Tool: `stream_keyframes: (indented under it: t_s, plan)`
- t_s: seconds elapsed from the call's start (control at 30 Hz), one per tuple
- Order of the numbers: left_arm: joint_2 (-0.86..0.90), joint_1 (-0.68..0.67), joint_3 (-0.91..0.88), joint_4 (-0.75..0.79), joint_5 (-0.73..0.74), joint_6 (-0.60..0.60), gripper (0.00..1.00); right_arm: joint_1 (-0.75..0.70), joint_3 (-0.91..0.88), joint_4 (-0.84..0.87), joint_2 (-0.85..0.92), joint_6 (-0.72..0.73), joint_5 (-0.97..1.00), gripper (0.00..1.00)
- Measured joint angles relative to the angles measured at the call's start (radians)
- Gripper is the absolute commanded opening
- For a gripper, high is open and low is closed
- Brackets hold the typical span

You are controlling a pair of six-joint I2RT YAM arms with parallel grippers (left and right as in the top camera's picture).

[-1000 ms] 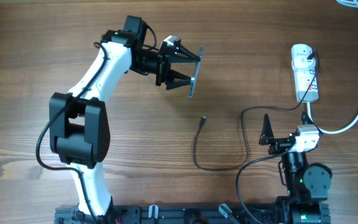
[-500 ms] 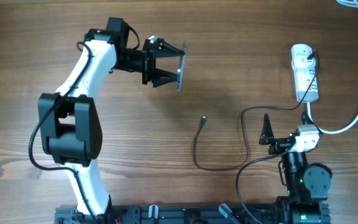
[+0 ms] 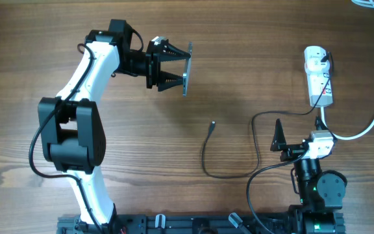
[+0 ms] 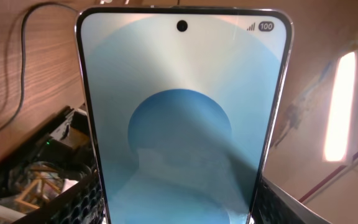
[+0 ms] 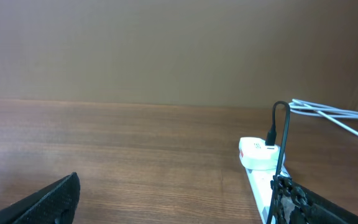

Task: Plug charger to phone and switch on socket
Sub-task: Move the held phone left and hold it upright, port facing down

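**Phone gripped upright in the left gripper, charger loose on the tabletop**

The phone (image 3: pixel 186 69) is what I see first. From overhead it shows only as a thin strip, standing on edge over the far half of the tabletop (image 3: pixel 57 26), left of the middle. The left wrist view is almost filled by its lit screen (image 4: pixel 182 118), pale blue with a darker blue circle and a punch-hole camera near the top edge. The left gripper (image 3: pixel 180 69) is closed on the phone, with one dark ribbed finger (image 4: pixel 82 199) pressed to each long side low on the phone. The jaws stand as far apart as the phone is wide.

The charger (image 3: pixel 204 155) lies near the middle of the tabletop, well apart from the phone. Its connector tip (image 3: pixel 212 123) points toward the far edge and touches nothing. From there the thin black cable loops toward the near edge, then runs right to the socket (image 3: pixel 318 77).

The socket is a white strip lying flat near the far right corner, with a black plug (image 5: pixel 271 138) in it and a white lead (image 3: pixel 369 123) curving past on its right.

The right gripper (image 5: pixel 176 186) is held well above the tabletop on the right — jaws spread wide, nothing between them.
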Motion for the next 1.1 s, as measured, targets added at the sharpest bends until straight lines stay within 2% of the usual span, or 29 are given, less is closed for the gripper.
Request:
stream_keyframes:
  t_s: [0.27, 0.4, 0.53, 1.1]
  plan:
    - [0.000, 0.000, 0.000, -0.105, 0.000, 0.001, 0.68, 0.000, 0.000, 0.000, 0.000, 0.000, 0.000, 1.00]
    - [0.000, 0.000, 0.000, -0.171, 0.000, 0.003, 0.63, 0.000, 0.000, 0.000, 0.000, 0.000, 0.000, 1.00]
    - [0.000, 0.000, 0.000, -0.235, 0.000, 0.003, 0.64, 0.000, 0.000, 0.000, 0.000, 0.000, 0.000, 1.00]
    - [0.000, -0.001, 0.000, -0.295, 0.000, 0.003, 0.63, 0.000, 0.000, 0.000, 0.000, 0.000, 0.000, 1.00]
